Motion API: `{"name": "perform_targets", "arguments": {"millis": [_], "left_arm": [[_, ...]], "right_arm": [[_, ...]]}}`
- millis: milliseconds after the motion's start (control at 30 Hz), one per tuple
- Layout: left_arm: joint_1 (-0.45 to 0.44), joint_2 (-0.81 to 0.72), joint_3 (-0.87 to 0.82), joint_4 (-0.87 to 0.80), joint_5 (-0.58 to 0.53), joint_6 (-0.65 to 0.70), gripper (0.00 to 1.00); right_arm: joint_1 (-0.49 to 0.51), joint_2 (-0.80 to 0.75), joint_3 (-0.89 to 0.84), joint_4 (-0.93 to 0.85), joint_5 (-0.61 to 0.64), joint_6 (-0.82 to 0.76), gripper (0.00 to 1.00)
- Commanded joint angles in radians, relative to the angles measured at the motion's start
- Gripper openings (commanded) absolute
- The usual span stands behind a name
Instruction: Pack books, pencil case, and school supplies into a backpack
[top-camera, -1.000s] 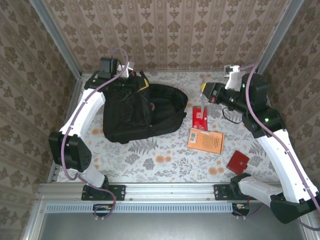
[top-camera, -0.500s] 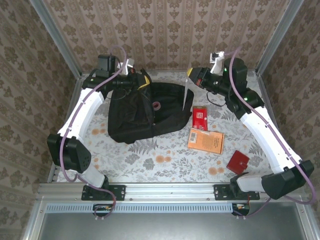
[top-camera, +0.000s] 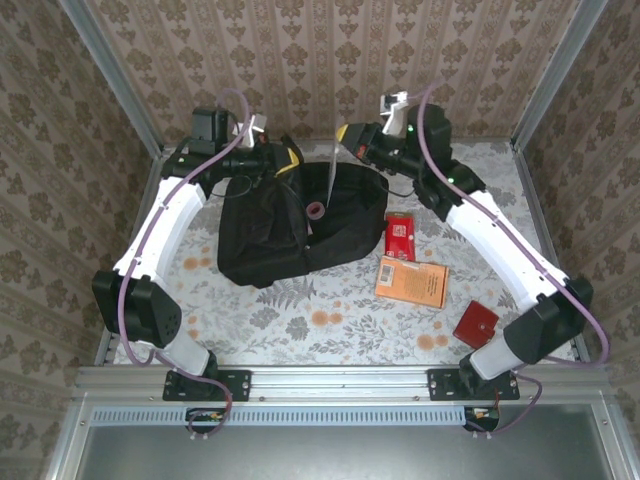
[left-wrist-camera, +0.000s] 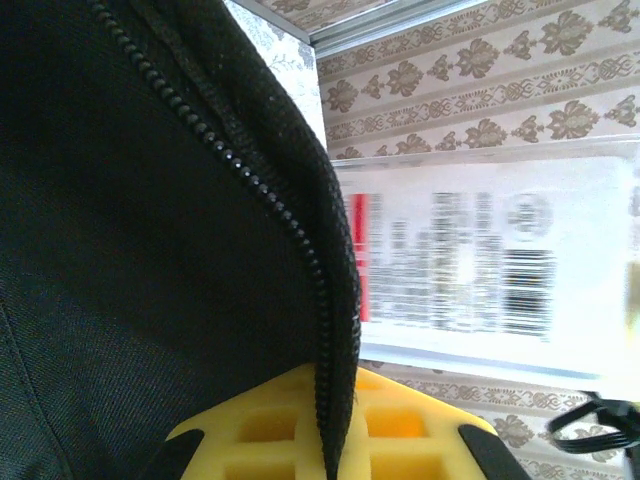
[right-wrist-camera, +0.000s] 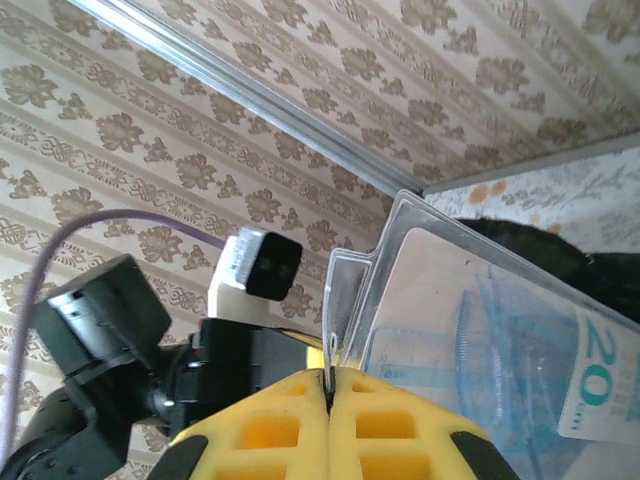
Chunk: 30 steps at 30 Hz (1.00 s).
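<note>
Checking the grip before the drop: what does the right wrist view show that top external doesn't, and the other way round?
Right wrist: the right gripper shut on the top edge of the clear packet, with blue plastic and a "20" label inside. Top external: the orange book, red book and a dark red square on the table. Shared: the packet hanging over the backpack, with the left gripper at its rim.

**Table, flower-print top: contents**

Table (top-camera: 330, 320): pale cover printed with orange blossoms and grey leaves, with a metal rail along the near edge.
1. Black backpack (top-camera: 285, 225), left of centre; the largest piece.
2. Red book (top-camera: 400, 237) with a white label, flat, just right of the backpack.
3. Orange book (top-camera: 411, 281), flat, directly nearer than the red book; whether they touch cannot be told.
4. Dark red square item (top-camera: 476, 324), near right, apart from both books.
</note>
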Motion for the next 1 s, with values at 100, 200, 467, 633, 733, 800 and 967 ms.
{"name": "perform_targets", "arguments": {"millis": [100, 200, 467, 633, 733, 800, 967], "left_arm": [[0.029, -0.085, 0.056, 0.096, 0.054, -0.039, 0.00], [0.037, -0.093, 0.048, 0.097, 0.055, -0.039, 0.00], [0.063, -0.120, 0.017, 0.123, 0.063, -0.054, 0.00], [0.070, -0.124, 0.012, 0.121, 0.067, -0.052, 0.00], [0.070, -0.123, 0.013, 0.123, 0.069, -0.052, 0.00], [0.069, -0.120, 0.013, 0.123, 0.070, -0.051, 0.00], [0.064, -0.110, 0.011, 0.118, 0.072, -0.043, 0.00]], "right_arm": [[0.043, 0.072, -0.108, 0.277, -0.013, 0.142, 0.00], [0.065, 0.112, -0.123, 0.326, -0.016, 0.171, 0.00], [0.084, 0.116, -0.167, 0.222, 0.000, 0.078, 0.00], [0.085, 0.182, -0.082, -0.139, 0.024, -0.104, 0.00], [0.085, 0.226, -0.014, -0.306, 0.045, -0.208, 0.00], [0.086, 0.260, 0.032, -0.378, 0.032, -0.256, 0.03], [0.109, 0.332, 0.137, -0.489, 0.007, -0.323, 0.16]]}}
